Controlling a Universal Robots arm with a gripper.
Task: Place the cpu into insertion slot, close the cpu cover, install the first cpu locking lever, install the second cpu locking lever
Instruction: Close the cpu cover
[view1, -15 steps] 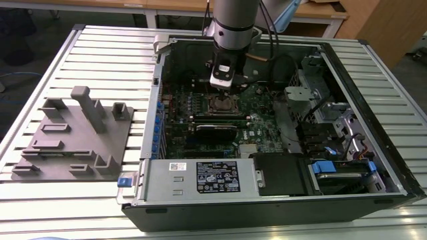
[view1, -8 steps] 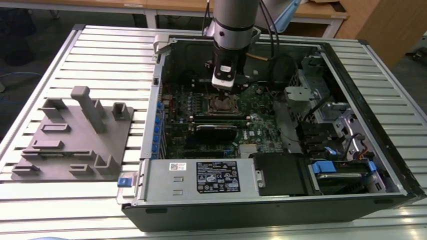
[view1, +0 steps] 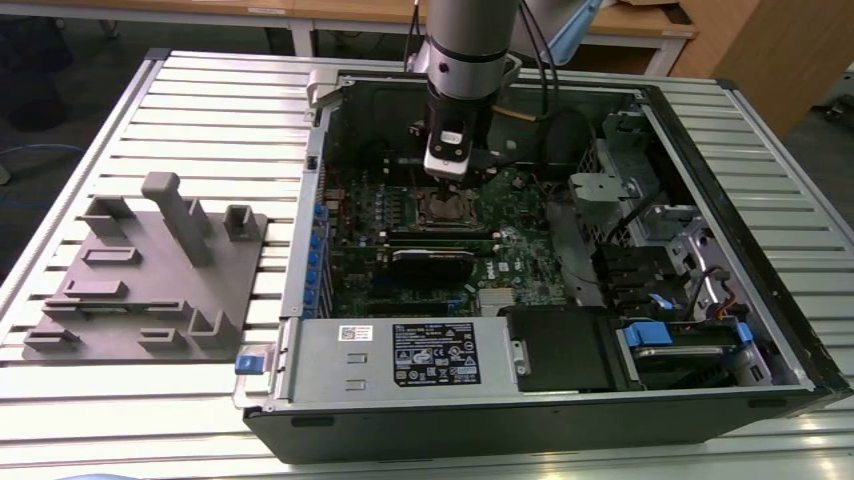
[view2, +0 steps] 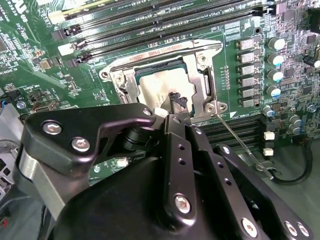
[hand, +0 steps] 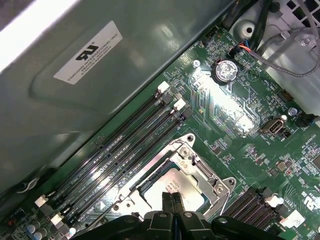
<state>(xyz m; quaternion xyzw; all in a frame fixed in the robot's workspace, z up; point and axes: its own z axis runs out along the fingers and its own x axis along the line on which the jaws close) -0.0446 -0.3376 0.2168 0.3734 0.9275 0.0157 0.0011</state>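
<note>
Silver-grey metal marks the cpu (view2: 157, 84), which lies flat inside the insertion slot (view2: 165, 49) on the green motherboard (view2: 30, 45), between two banks of long black memory slots (view2: 150, 20). The cpu cover (view2: 196, 70) lies down over it, its silver frame ringing the chip and its window leaving the chip's face bare. In the second wrist view the gripper (view2: 176, 101) has its dark fingertips down at the near edge of the chip, at or just above its face; whether they press on it I cannot tell. In the first wrist view the gripper (hand: 172, 199) shows its two fingers drawn together into one narrow tip, with nothing between them, over the cpu (hand: 187, 186) and the cpu cover (hand: 200, 172). A thin wire lever (view2: 242, 147) leaves one corner of the slot and angles out across the neighbouring black slots instead of lying along the frame. In the exterior view the arm drops straight into the open computer case (view1: 747, 130), with the gripper (view1: 449, 188) directly over the insertion slot (view1: 449, 208). The case lies on a slatted table (view1: 214, 100), and a grey fixture (view1: 147, 270) sits on the table at the exterior view's left.
</note>
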